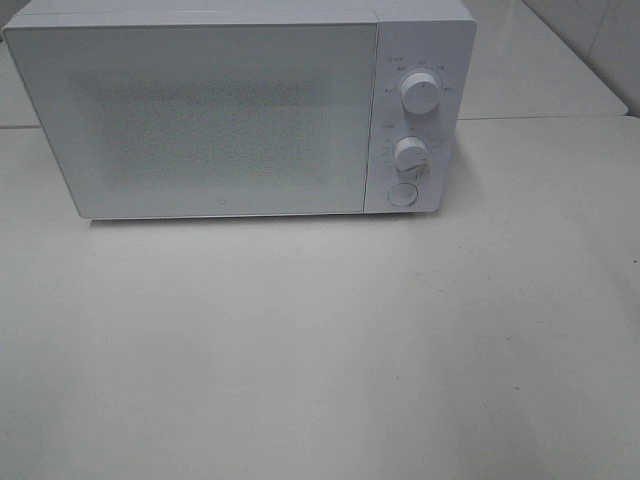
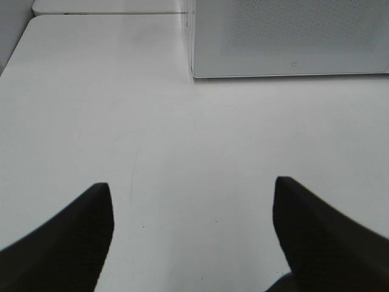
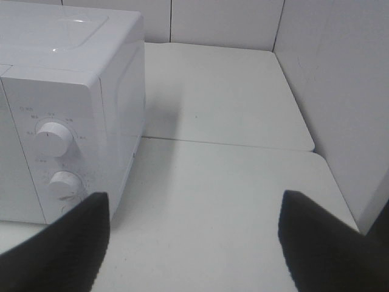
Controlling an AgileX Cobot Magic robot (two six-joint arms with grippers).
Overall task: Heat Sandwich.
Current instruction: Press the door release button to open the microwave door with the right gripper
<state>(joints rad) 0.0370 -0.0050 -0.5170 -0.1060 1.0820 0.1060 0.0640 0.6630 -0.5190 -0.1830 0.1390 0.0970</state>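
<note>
Microwave (image 1: pixel 220 110) shut on desk (image 1: pixel 320 350); sandwich unseen. Left gripper (image 2: pixel 191 182), spread, faces door (image 2: pixel 292 36); right gripper (image 3: pixel 193 194), spread, beside knob panel (image 3: pixel 51 159).

White microwave (image 1: pixel 220 115), shut; stands on the table (image 1: pixel 320 350).

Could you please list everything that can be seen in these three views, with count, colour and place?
microwave: one, white, door shut, at the back of the table
upper dial: one, white, on the control panel beside the door
lower dial: one, white, directly below the upper dial
round button: one, white, below the lower dial
table: off-white, under and in front of the microwave
wall panels: white, bordering the table beyond the microwave's panel side
sandwich: none in view
left end effector: one, black, open, holding nothing, over the table facing the microwave door
right end effector: one, black, open, holding nothing, near the dials
</note>
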